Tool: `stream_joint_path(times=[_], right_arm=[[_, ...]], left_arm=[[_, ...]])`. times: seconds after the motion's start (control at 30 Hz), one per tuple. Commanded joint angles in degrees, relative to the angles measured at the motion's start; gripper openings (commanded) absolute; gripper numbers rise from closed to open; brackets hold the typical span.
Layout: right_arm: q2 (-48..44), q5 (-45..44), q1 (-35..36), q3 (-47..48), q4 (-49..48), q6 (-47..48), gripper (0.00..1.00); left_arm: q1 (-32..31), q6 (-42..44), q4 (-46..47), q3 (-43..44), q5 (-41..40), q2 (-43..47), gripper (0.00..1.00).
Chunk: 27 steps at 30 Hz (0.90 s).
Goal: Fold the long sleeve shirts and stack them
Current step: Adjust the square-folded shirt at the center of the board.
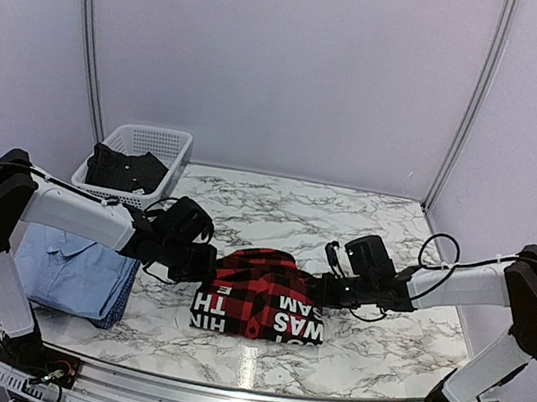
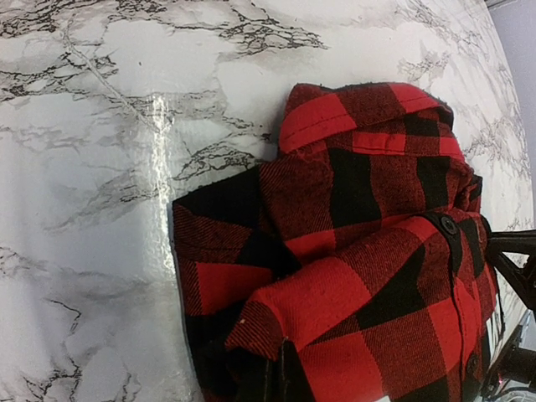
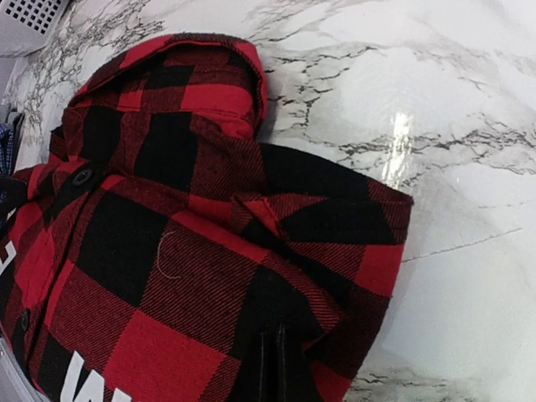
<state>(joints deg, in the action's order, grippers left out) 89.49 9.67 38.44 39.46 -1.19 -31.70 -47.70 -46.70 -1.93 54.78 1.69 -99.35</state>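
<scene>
The red-and-black flannel shirt (image 1: 259, 296) lies folded at the middle of the marble table, its white lettering toward the near edge. My left gripper (image 1: 206, 265) is at the shirt's left side, my right gripper (image 1: 321, 290) at its right side. In the left wrist view the left gripper (image 2: 285, 373) is shut, with a fold of the flannel (image 2: 368, 251) bunched at its tips. In the right wrist view the right gripper (image 3: 270, 360) is shut, and the flannel (image 3: 193, 218) puckers at its tips. The light blue shirt (image 1: 71, 273) lies folded at the near left.
A white mesh basket (image 1: 172, 136) stands at the back left with a dark garment (image 1: 127, 168) in it. The light blue shirt lies under my left arm. Grey walls enclose the table on three sides.
</scene>
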Motion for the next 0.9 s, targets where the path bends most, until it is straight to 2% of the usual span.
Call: stream_joint_path(times=[0.0, 0.23, 0.47, 0.67, 0.87], right_arm=[[-3.39, -6.54, 2.96, 3.2, 3.64, 0.52, 0.0], [-7.66, -16.43, 6.58, 7.06, 9.18, 1.41, 0.0], [-6.28, -23.64, 6.29, 10.71, 10.02, 4.26, 0.0], [-1.11, -25.92, 3.26, 12.56, 3.75, 7.75, 0.0], [4.84, -23.69, -1.46, 14.17, -4.62, 10.42, 0.0]], left_arm=[[-0.21, 1.08, -0.3, 0.58, 0.85, 1.99, 0.0], [-0.24, 2.86, -1.05, 1.59, -0.75, 5.95, 0.0], [1.57, 5.58, -2.46, 6.68, -1.34, 3.47, 0.0], [6.01, 7.22, -2.16, 11.29, -2.93, -1.93, 0.0], [9.41, 8.66, -0.38, 15.08, -0.75, -9.34, 0.0]])
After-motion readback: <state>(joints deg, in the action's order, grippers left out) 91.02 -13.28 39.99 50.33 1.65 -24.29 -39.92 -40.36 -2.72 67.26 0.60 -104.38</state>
